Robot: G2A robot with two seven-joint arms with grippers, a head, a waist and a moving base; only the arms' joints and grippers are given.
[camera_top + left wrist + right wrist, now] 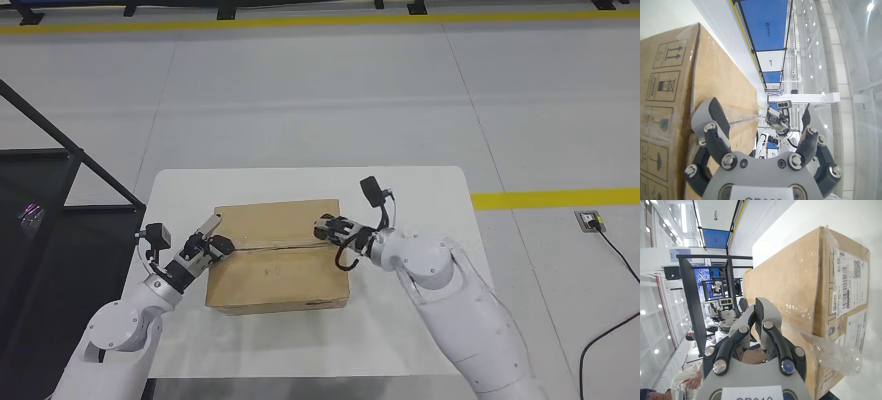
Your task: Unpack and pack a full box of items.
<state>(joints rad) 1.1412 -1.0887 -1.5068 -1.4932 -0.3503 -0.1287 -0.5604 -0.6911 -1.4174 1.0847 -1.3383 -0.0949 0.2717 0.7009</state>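
Note:
A closed cardboard box (278, 262) lies in the middle of the white table (420, 200), its two top flaps meeting in a taped seam. My left gripper (212, 240) is at the seam's left end; in its wrist view this gripper (761, 109) is open, one finger (718, 117) lying against the box (715, 75). My right gripper (328, 230) is over the seam's right end, and in its own view it (758, 306) is shut, with nothing seen between the fingers. A crumpled loose end of clear tape (831, 353) sticks out from the labelled end of the box (791, 279).
A black metal frame (40, 190) stands off the table's left side. Bare white tabletop runs all round the box, widest at the right (440, 230). The table's front edge lies close below the box.

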